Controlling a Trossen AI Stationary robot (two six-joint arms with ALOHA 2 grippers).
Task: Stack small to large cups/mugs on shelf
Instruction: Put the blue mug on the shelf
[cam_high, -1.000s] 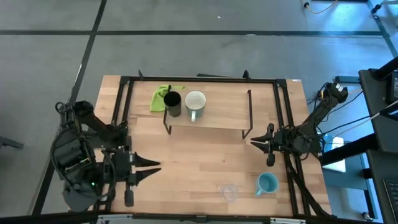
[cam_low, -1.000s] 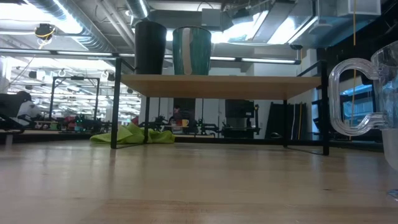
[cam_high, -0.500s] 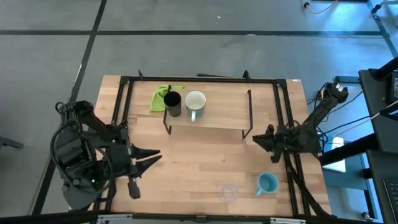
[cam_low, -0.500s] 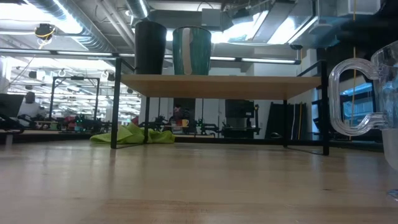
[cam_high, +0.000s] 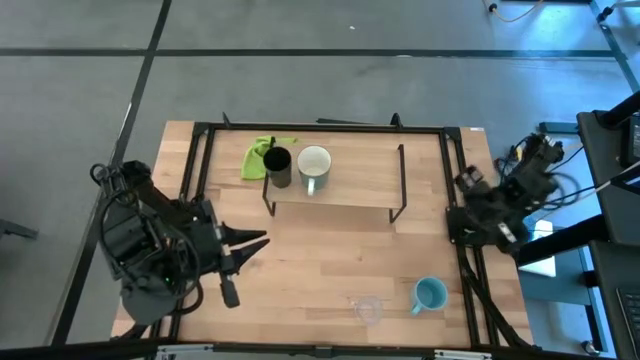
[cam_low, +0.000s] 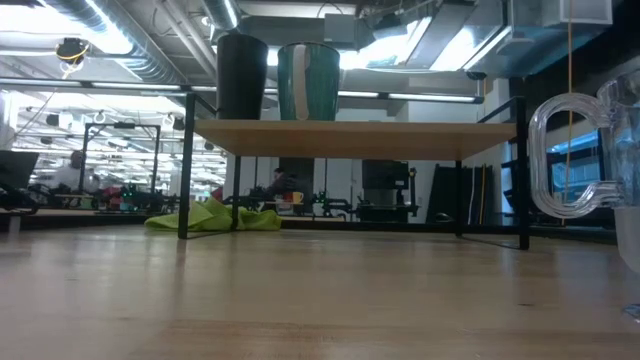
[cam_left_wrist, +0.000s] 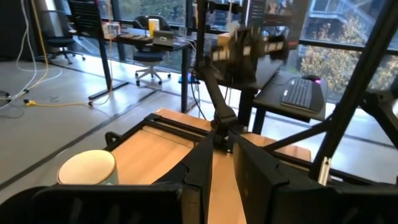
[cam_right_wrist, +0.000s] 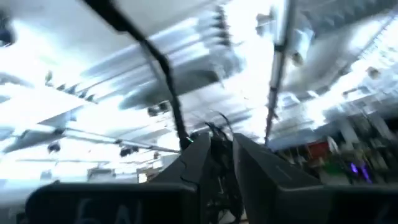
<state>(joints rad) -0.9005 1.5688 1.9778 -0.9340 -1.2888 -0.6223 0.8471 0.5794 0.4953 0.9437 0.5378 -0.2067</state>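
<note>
Left tool (cam_high: 258, 243) narrowly parted, empty, right tool (cam_right_wrist: 216, 155) narrowly parted, holding nothing

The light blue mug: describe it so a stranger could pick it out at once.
Start at the wooden table and go to its near right corner, away from the shelf. The light blue mug stands there upright on the tabletop. Its neighbour, the clear cup, is see-through; this one is opaque blue with a handle.
</note>
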